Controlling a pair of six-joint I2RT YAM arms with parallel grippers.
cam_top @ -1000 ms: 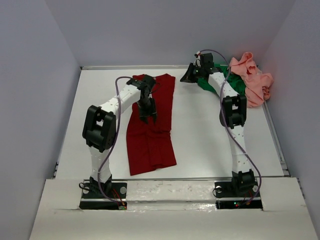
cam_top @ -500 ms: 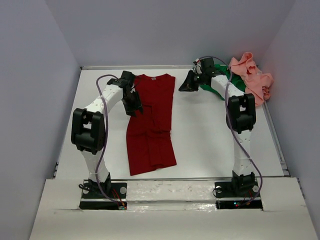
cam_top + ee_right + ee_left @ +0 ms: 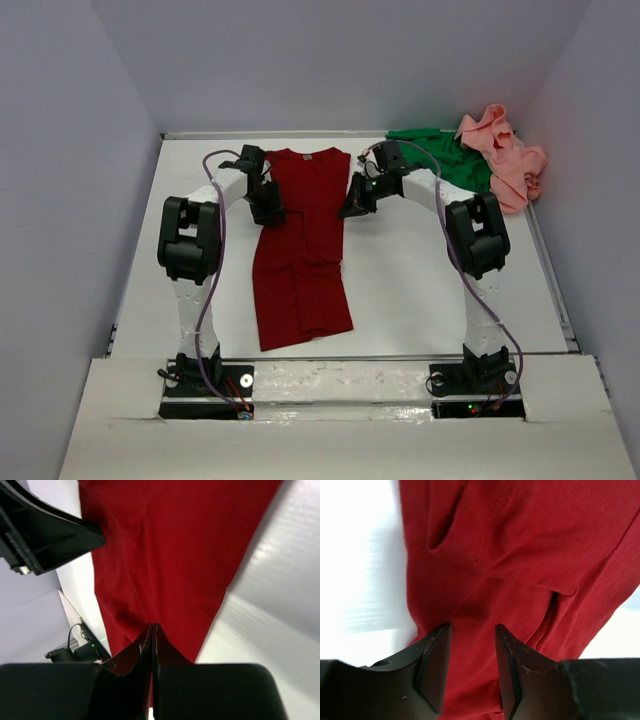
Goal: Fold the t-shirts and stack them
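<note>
A dark red t-shirt lies in a long strip on the white table, collar at the far end. My left gripper is at its left edge near the top. Its jaws are open just above the red cloth, with cloth showing in the gap. My right gripper hangs at the shirt's right edge, shut with nothing between its fingers and red cloth beneath. A green t-shirt and a crumpled salmon pink t-shirt lie at the back right.
Grey walls close the table on the left, back and right. Both arm bases stand at the near edge. The left arm's black housing shows in the right wrist view, across the red shirt.
My right gripper swung left and nearer, from the green shirt to the red shirt's right edge. My left gripper moved from over the shirt's middle to its upper left edge.
</note>
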